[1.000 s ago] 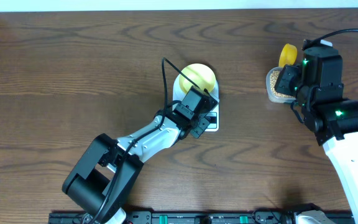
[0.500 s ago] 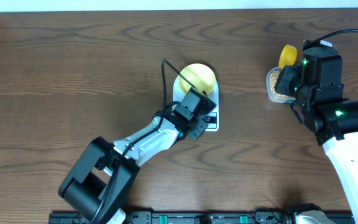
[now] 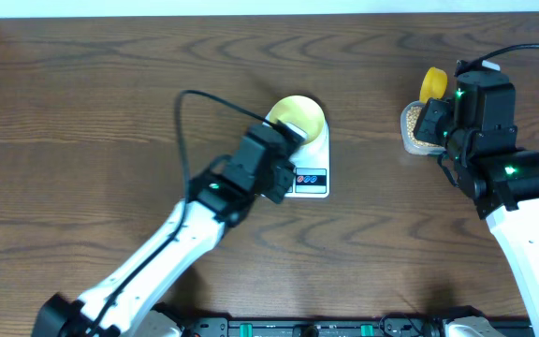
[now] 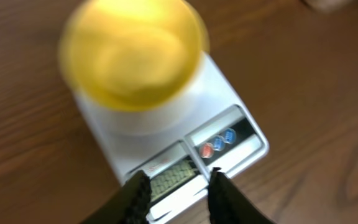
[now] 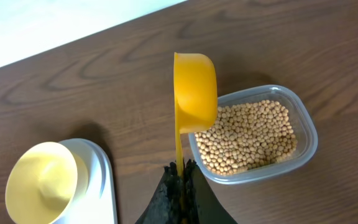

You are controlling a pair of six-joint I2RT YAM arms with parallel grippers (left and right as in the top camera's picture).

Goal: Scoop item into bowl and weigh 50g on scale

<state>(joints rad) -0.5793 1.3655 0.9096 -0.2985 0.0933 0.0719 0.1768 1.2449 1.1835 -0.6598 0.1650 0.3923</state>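
Observation:
The pale-yellow bowl (image 3: pixel 303 114) sits empty on the white scale (image 3: pixel 311 167); both show in the left wrist view, the bowl (image 4: pixel 132 53) blurred, the scale (image 4: pixel 229 134) with its grey display and coloured buttons. My left gripper (image 4: pixel 177 185) is open and empty well above the scale's display edge. My right gripper (image 5: pixel 180 177) is shut on the handle of the bright yellow scoop (image 5: pixel 194 90), held on edge beside the clear tub (image 5: pixel 303 127) of tan beans (image 5: pixel 247 137). The tub (image 3: pixel 410 126) sits at the right in the overhead view.
The brown wooden table (image 3: pixel 110 112) ends at a pale strip along the far edge. The bowl (image 5: pixel 42 180) and scale (image 5: pixel 101 180) lie at the lower left of the right wrist view.
My left arm has lifted up from the scale's button end; its gripper now hovers well above the scale. The right arm and scoop have not moved.

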